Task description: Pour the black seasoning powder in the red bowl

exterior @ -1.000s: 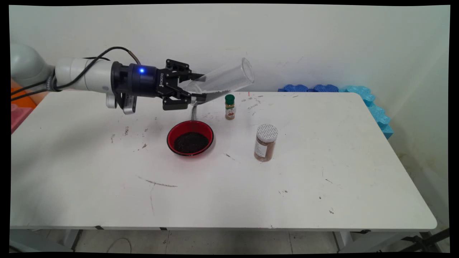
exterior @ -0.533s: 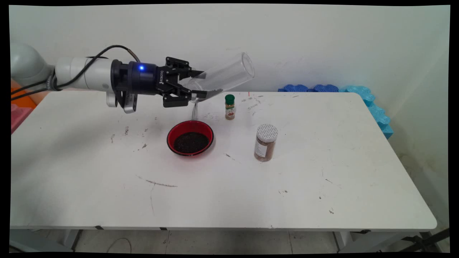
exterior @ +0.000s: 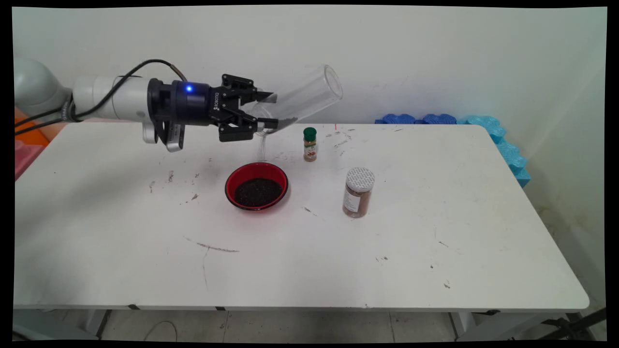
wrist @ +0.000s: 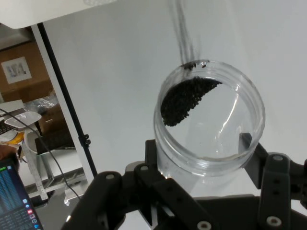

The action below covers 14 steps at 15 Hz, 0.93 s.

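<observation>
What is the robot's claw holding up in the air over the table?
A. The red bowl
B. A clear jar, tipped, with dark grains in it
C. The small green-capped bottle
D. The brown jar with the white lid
B: the gripper is shut on the clear jar, which is tilted above the table, with dark grains showing inside it.

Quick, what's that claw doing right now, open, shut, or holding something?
Gripper: shut on the clear jar, tilted, dark grains inside.
</observation>
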Available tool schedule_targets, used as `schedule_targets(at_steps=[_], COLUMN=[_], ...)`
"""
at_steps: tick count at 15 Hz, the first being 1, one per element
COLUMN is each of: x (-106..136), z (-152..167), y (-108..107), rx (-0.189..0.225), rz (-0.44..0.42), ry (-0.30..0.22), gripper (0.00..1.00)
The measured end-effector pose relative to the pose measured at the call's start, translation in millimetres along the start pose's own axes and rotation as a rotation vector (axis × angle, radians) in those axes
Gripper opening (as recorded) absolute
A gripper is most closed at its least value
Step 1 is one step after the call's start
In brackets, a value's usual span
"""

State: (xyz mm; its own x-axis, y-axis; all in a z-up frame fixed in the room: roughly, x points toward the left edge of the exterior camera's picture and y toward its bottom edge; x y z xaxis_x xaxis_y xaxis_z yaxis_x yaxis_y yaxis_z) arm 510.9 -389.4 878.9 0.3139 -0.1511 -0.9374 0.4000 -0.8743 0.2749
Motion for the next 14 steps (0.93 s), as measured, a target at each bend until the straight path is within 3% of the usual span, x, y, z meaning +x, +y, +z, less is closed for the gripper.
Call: schedule_targets(at_steps=[14], x=[3.3], z=[-11.4], y=[-2.1], rx=[-0.010], rz=[-0.001], ry=[-0.023], gripper=[0.00])
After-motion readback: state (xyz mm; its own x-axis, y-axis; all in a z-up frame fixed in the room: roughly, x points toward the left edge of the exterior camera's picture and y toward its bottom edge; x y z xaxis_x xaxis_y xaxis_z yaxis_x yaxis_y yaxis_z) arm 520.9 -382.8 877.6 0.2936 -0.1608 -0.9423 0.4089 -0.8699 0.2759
